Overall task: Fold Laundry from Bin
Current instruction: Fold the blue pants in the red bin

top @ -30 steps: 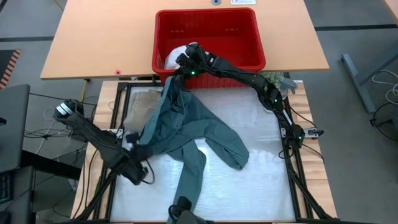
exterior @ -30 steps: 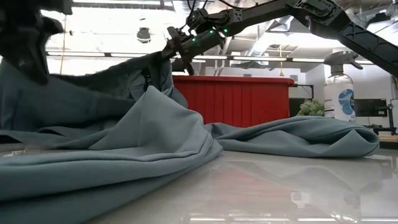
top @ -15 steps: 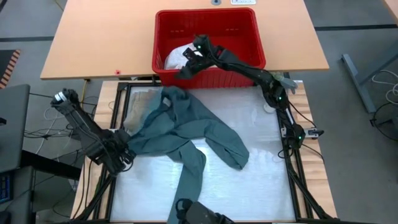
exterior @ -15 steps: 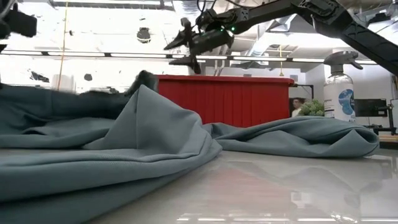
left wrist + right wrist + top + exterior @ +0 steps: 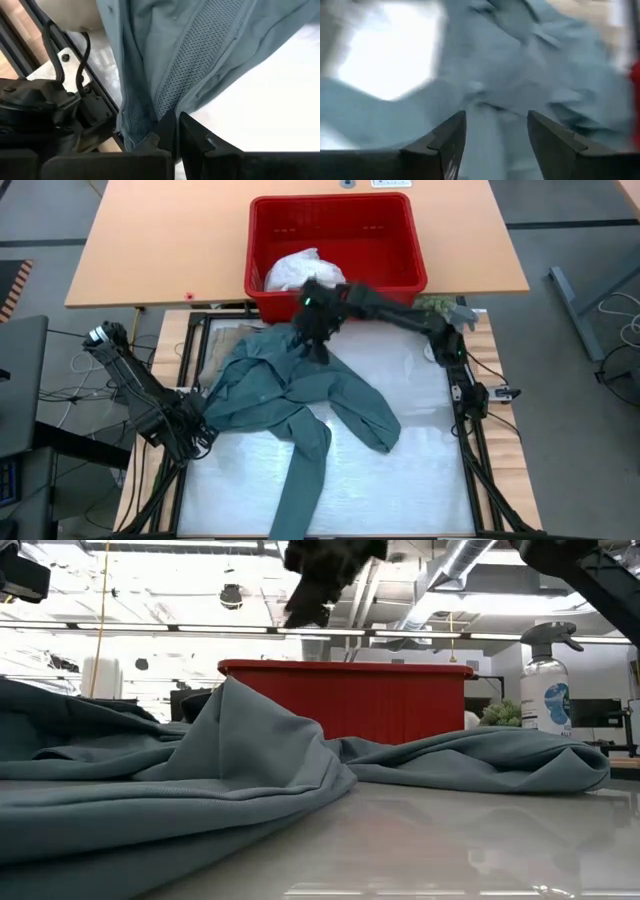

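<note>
I see the teal shirt (image 5: 300,395) spread on the work mat, one sleeve trailing toward the near edge. Left gripper (image 5: 197,418) sits at the shirt's left edge, fingers (image 5: 172,131) pressed together on a fold of it. Right gripper (image 5: 318,343) hangs over the shirt's far part, just near of the bin (image 5: 335,230), fingers (image 5: 445,142) spread, holding nothing. White garment (image 5: 293,270) lies in the bin, beige one (image 5: 222,345) under the shirt's far-left edge

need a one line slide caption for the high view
Right gripper hovers open over the teal garment near the red bin, while the left gripper pinches the garment's edge.
</note>
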